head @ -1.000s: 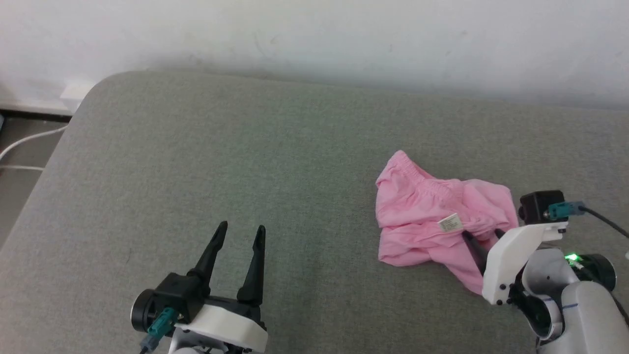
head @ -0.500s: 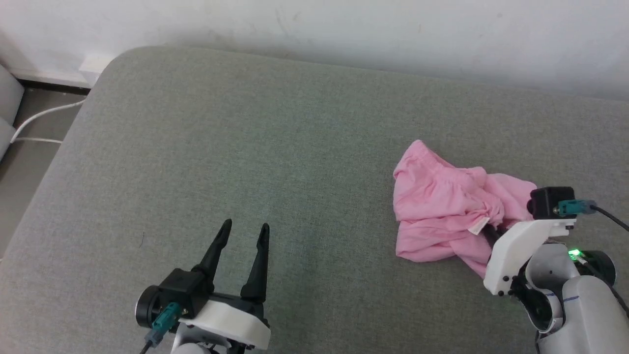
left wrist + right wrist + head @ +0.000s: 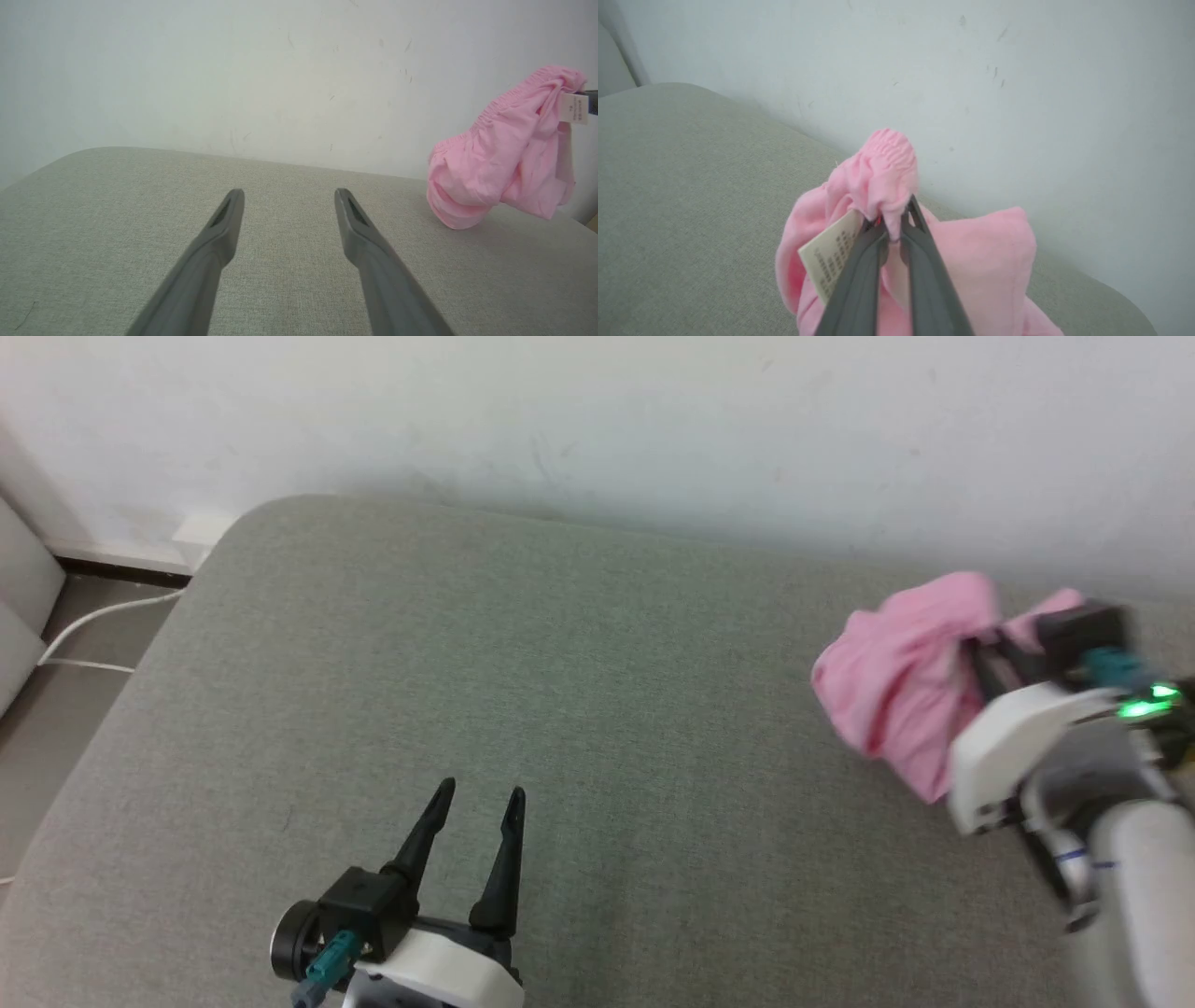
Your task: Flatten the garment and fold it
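Blurred garment, illegible label

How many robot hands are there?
2. The left gripper, long dark fingers open, is over the grey fabric cushion; the right gripper holds up the bunched light pink fabric shorts.

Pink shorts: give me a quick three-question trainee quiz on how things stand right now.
1. True or false: the left gripper is holding the pink shorts.
2. Where does the right gripper pinch the shorts? A) at the gathered waistband B) at a leg hem C) nowhere, it is open
3. Short answer: what white thing hangs beside the right gripper?

Key: 1 false, it is open and apart from them. 2 A. 3 the label.
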Robot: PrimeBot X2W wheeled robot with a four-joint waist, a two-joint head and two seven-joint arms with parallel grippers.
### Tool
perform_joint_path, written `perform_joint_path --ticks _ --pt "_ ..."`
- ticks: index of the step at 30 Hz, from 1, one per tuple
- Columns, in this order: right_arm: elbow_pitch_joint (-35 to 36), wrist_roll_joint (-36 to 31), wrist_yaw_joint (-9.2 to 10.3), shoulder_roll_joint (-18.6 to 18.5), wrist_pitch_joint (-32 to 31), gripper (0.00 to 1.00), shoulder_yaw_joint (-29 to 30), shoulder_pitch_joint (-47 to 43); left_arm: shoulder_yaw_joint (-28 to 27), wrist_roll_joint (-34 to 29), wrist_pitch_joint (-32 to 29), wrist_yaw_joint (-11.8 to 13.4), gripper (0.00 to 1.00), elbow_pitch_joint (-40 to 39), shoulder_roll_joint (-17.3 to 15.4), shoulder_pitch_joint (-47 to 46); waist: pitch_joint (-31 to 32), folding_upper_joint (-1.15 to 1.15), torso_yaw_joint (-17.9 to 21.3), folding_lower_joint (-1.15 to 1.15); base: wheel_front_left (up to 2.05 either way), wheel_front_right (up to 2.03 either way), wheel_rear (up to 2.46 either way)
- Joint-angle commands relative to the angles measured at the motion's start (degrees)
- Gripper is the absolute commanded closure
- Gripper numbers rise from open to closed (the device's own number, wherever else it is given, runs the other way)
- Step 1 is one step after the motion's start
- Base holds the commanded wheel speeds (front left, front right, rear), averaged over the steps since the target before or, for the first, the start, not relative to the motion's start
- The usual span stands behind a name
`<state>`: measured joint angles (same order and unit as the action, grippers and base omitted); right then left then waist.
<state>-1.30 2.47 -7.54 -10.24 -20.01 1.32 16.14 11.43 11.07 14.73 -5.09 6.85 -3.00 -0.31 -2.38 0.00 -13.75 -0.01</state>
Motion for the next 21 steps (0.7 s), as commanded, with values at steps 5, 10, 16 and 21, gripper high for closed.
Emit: perform_joint_path --ticks 5,10,16,21 --pt "-3.04 -3.89 0.05 -0.58 -3.21 1.00 -17.75 0.63 0.40 -0.18 0.27 -0.54 0.00 0.22 0.12 1.41 0.80 0.00 -2.38 0.01 0.00 0.00 0.00" --pt "-11.78 -3.91 0.05 1.05 -1.84 1.00 -27.37 1.53 1.36 0.17 0.27 -0.66 0.00 0.77 0.12 1.00 0.18 0.00 -4.08 0.01 0.00 0.00 0.00" --pt "-24.47 -1.42 0.05 3.50 2.15 0.71 -34.29 3.93 2.45 0.78 0.27 -0.42 0.00 1.44 0.12 0.48 -0.43 0.00 -6.06 0.01 0.00 0.00 0.00" --pt "-28.88 2.83 0.05 4.30 4.94 0.00 -35.60 5.64 2.06 0.97 0.27 0.10 0.00 1.60 0.12 0.61 -0.19 0.00 -5.43 0.01 0.00 0.00 0.00"
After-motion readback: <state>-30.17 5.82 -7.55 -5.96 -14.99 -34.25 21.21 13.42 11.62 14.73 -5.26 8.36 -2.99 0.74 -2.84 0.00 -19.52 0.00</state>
